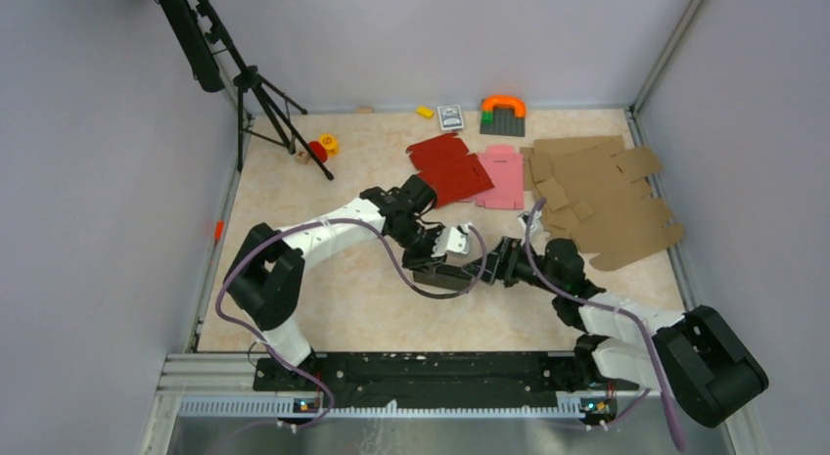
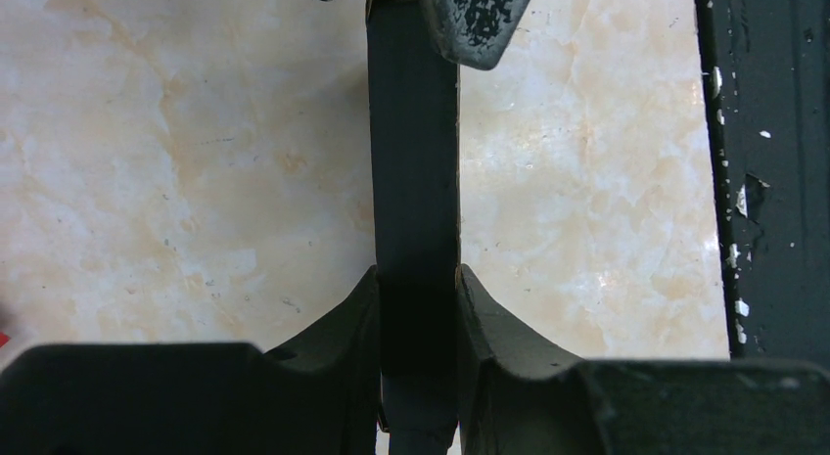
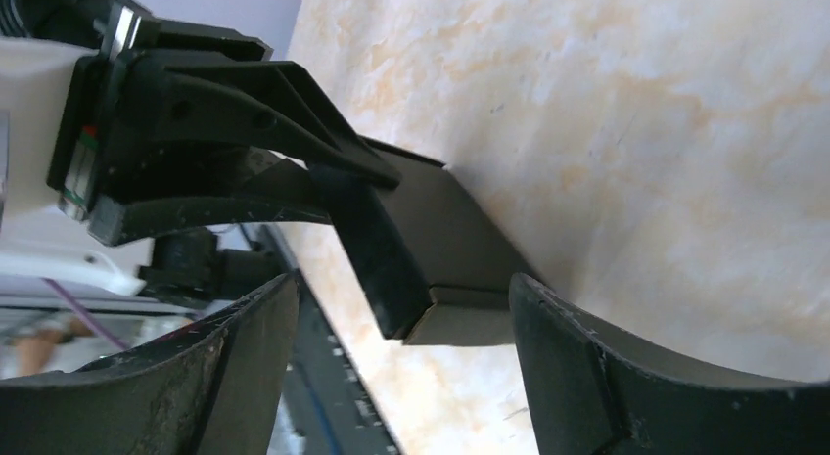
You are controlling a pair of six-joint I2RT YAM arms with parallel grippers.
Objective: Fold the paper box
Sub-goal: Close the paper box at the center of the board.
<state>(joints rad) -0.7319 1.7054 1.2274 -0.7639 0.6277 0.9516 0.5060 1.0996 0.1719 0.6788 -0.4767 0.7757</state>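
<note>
- Two arms meet over the middle of the table (image 1: 323, 279), nearer its front edge than its back, with the paper box (image 2: 416, 161) between them.
- In the left wrist view the box is a flattened, narrow black strip seen edge-on, running straight away from the camera.
- The left gripper (image 2: 418, 289) pinches the paper box: its two fingers (image 2: 343, 328) press against opposite faces of the strip, with no gap on either side.
- The far end of the strip reaches the right gripper (image 3: 406, 289), whose jaws stand spread wide.
- In the right wrist view the box's squared-off end lies between those spread jaws. It is well clear of one finger, while its corner is just beside or touching the other; which of the two cannot be told.
- The same view shows the left arm's black fingers clamped on the box further along its length.
- Whether the box rests on the tabletop or hangs just above it cannot be told.
- Behind the arms, toward the back of the table, lie a red blank (image 1: 448, 166) and a pink blank (image 1: 501, 176) that touch each other. Brown cardboard sheets (image 1: 607, 201) are spread to their right.
- All three lie well apart from the paper box.
- A black tripod (image 1: 259, 93) stands at the back left corner.
- A black rail (image 1: 431, 372) runs along the near edge under both arm bases.
</note>
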